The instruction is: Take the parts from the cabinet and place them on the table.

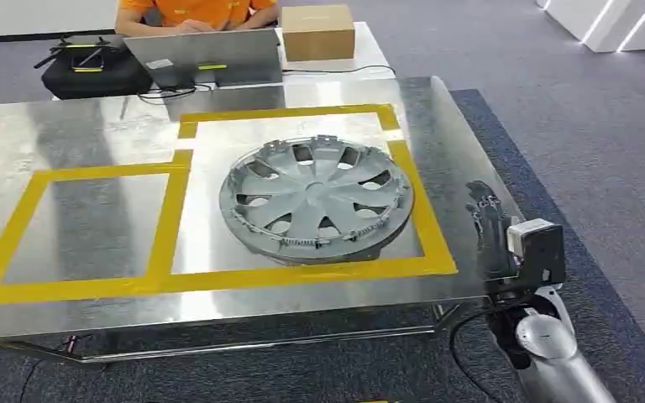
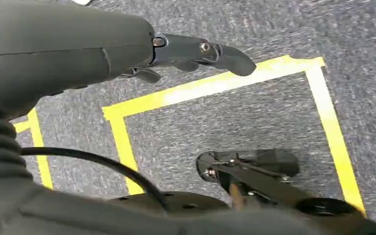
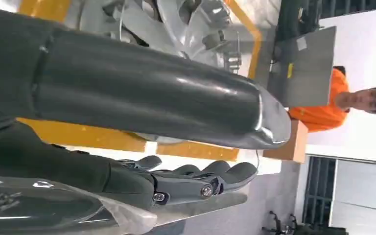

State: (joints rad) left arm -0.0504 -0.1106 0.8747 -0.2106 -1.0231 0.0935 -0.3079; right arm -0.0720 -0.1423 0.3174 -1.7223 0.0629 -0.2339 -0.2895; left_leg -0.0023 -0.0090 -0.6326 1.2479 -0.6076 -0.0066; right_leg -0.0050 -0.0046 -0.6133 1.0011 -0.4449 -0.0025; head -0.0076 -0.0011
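One silver plastic wheel cover [image 1: 317, 200], round and spoked with clips along its rim, lies flat inside the right-hand of two yellow tape rectangles [image 1: 168, 220] on the brushed steel tabletop [image 1: 92, 138], nearer the right edge. The right hand [image 1: 489, 228] stands at that right edge with dark fingers extended, grasping nothing; the left hand [image 2: 196, 54] hangs over grey carpet [image 2: 235, 122], fingers released and empty. At the far edge, one seated person [image 1: 193, 13] in orange is cut off by the frame, beside one cardboard box [image 1: 317, 32].
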